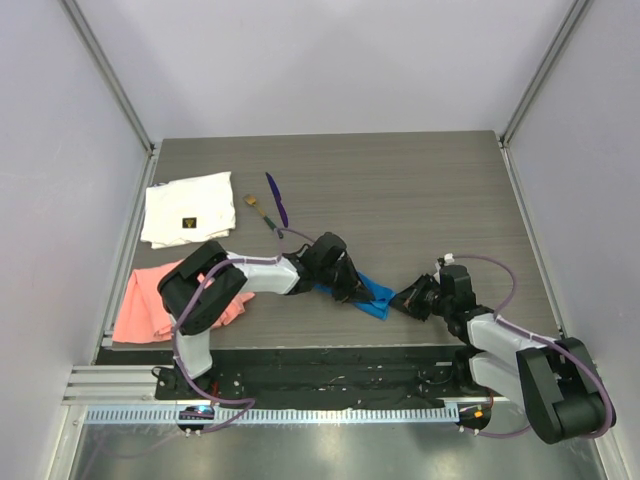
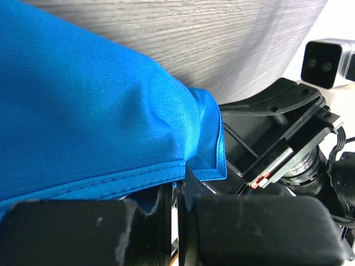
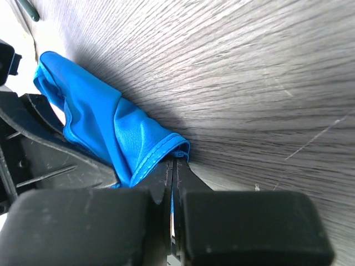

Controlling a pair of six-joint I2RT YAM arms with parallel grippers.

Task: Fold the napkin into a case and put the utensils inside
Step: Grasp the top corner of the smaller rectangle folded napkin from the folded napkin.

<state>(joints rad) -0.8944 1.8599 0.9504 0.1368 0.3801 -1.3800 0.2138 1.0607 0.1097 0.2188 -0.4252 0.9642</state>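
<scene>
The napkin [image 1: 375, 297] lies bunched into a narrow, crumpled strip near the front edge of the tabletop [image 1: 430, 190], roughly midway between the two arms. The left hand [image 1: 347, 283] sits on the strip's left end and the right hand [image 1: 410, 300] meets its right end. The two face each other with only a short run of blue cloth showing between them.

In the left wrist view, the left hand's fingers are pressed together with the stitched hem of the cloth pinched between them. The fabric swells away from them in a smooth fold, and the black body of the right hand sits just beyond the cloth's corner. In the right wrist view, the right hand's fingers are likewise closed, clamping a hemmed corner of the napkin low against the wood grain. The rest of the cloth runs off in loose folds toward the other hand. The cloth is not yet folded into a neat case.

Both utensils lie well apart from the napkin, farther back on the left half of the tabletop. The purple utensil [image 1: 277, 200] lies at a slant, and the green-handled utensil [image 1: 262, 214] is just beside it on the left, tan end toward the back. Whether their near ends touch cannot be told. Left of them a white cloth [image 1: 188, 208] with a small dark label lies flat, and a salmon-pink cloth [image 1: 150, 300] lies in front of it beside the left arm
</scene>
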